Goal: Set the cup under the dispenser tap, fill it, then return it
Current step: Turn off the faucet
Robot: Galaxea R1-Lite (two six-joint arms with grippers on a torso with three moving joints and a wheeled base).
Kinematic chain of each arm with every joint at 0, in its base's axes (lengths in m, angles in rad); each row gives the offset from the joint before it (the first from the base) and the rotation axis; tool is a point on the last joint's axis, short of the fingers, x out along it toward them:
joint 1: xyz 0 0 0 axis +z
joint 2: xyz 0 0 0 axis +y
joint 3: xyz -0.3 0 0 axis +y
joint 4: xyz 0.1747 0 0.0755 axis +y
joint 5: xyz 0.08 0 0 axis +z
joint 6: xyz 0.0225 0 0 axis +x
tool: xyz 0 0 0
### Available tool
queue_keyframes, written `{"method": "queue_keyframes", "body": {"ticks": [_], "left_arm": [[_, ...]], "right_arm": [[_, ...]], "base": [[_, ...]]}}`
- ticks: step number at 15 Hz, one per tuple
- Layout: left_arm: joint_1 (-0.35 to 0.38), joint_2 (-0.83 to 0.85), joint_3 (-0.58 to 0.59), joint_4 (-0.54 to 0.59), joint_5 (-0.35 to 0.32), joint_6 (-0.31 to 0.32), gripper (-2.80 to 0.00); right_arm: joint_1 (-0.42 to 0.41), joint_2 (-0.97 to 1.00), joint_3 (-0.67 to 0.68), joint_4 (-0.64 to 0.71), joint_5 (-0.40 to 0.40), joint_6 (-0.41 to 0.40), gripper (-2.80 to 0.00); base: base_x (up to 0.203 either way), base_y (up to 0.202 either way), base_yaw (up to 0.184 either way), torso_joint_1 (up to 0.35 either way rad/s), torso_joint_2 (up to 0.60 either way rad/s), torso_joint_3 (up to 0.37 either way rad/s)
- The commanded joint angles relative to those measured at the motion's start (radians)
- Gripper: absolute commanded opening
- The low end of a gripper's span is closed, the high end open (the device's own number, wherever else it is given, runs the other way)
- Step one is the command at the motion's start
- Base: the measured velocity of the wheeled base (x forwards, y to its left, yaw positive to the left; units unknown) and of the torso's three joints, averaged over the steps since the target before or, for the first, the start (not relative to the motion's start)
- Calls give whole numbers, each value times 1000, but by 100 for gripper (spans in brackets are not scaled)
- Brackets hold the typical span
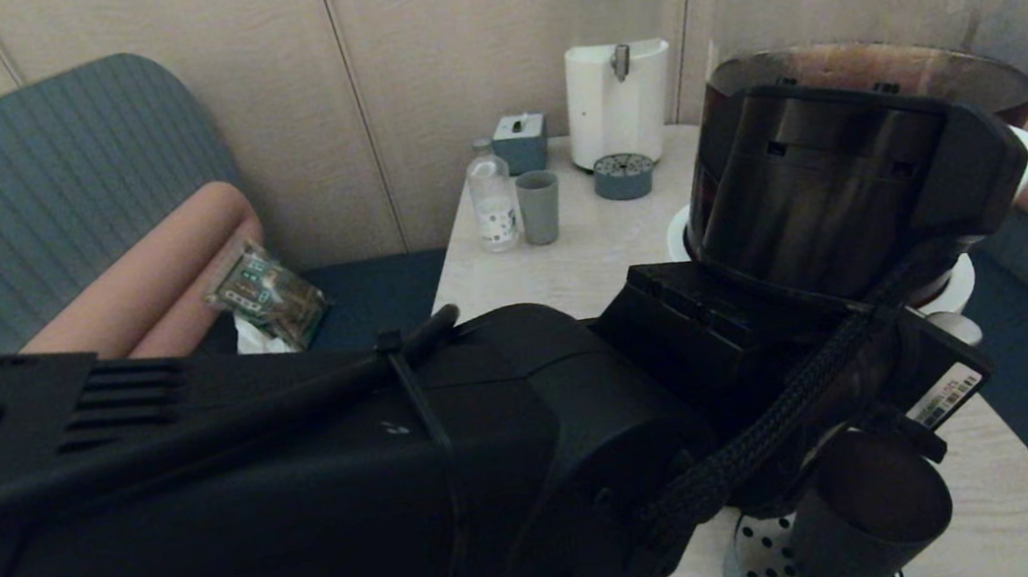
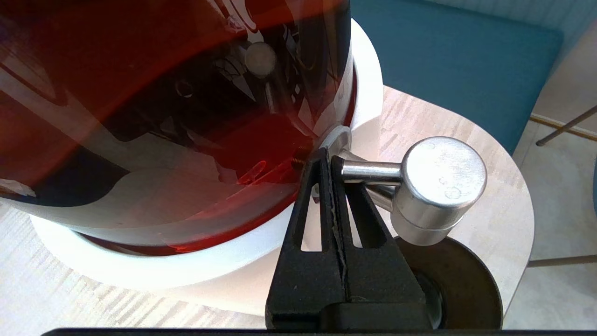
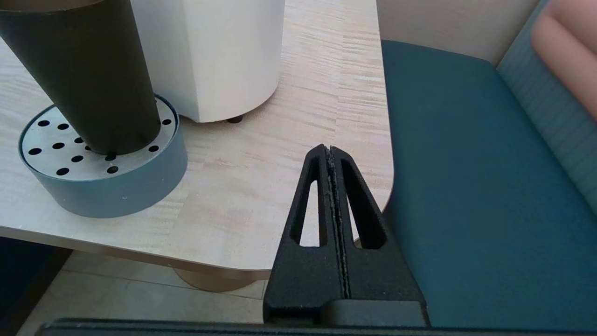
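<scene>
One black cup [image 3: 88,74] stands on the perforated drip tray [image 3: 100,186] at lower right of the head view, set under the tap [image 2: 438,186] to catch the brown drink. Left end effector [image 2: 332,161], clenched and empty, presses beside the tap's stem, apparently to work it. Right end effector [image 3: 332,151], clenched, idles off the table [image 3: 289,140] edge.

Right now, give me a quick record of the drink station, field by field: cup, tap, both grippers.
cup: black cup standing on the perforated drip tray, below the dispenser tap
tap: steel, with a round knob, on the dispenser of dark liquid
left gripper: fingers shut, tips against the tap's stem by the tank
right gripper: shut, idle by the table's edge, holding nothing
</scene>
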Motion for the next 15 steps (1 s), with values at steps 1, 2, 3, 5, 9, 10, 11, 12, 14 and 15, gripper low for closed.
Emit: {"method": "queue_keyframes", "body": {"ticks": [1, 2, 3, 5, 9, 10, 11, 12, 14, 15], "left_arm": [[1, -3, 1, -1, 2, 3, -280], [-1, -3, 3, -1, 2, 2, -280], [-1, -4, 10, 0, 5, 1, -280], [1, -16, 32, 3, 12, 1, -280], [1, -94, 126, 7, 36, -3, -280], [1, -122, 157, 5, 46, -6, -280], [1, -152, 198, 3, 51, -9, -280], [1, -192, 249, 3, 56, -10, -280], [4, -275, 320, 8, 69, -11, -280], [13, -326, 358, 14, 72, -11, -280]], "right_arm": [[0, 1, 9, 0, 1, -1, -280], [0, 1, 9, 0, 1, -1, -280], [0, 1, 9, 0, 1, -1, -280], [0, 1, 9, 0, 1, -1, -280], [0, 1, 9, 0, 1, -1, -280], [0, 1, 9, -1, 1, -1, -280], [0, 1, 9, 0, 1, -2, -280], [0, 1, 9, 0, 1, -1, -280], [0, 1, 9, 0, 1, -1, -280], [0, 1, 9, 0, 1, -1, -280]], "base": [[0, 0, 0, 0, 0, 0], [0, 0, 0, 0, 0, 0], [0, 0, 0, 0, 0, 0], [0, 0, 0, 0, 0, 0], [0, 0, 0, 0, 0, 0], [0, 0, 0, 0, 0, 0], [0, 0, 0, 0, 0, 0], [0, 0, 0, 0, 0, 0], [0, 0, 0, 0, 0, 0], [0, 0, 0, 0, 0, 0]]}}
